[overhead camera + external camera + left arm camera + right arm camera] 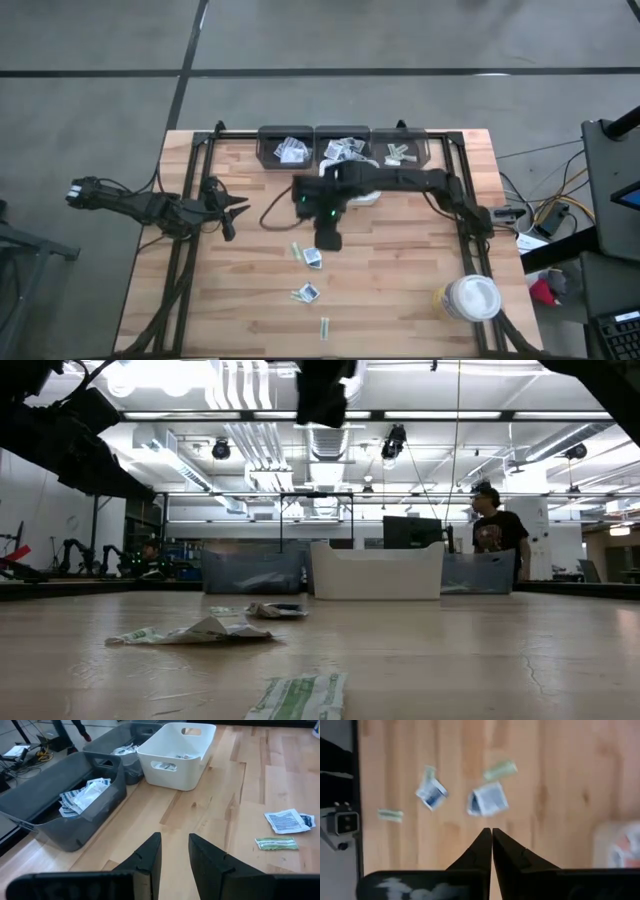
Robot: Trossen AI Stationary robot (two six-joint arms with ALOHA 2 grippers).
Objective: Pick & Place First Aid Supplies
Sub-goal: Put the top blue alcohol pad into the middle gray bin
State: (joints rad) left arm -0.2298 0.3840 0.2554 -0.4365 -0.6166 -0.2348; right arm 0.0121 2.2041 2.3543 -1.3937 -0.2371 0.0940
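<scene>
Several first aid packets lie flat on the wooden table: a white-and-blue packet [313, 258] [487, 800], a second one [308, 292] [431, 794], and pale green strips [297, 250] [325, 326]. My right gripper [328, 238] [491, 832] hangs above the table's middle, pointing down, just far of these packets. It is shut with nothing between its fingers. My left gripper [230, 210] [175, 845] waits open at the table's left side and touches nothing.
Three grey bins stand along the far edge, with a white one [345, 148] [177, 752] just in front of the middle one, each with packets inside. A white-lidded jar [472, 297] stands near the right front corner. A person [495, 530] stands in the room behind.
</scene>
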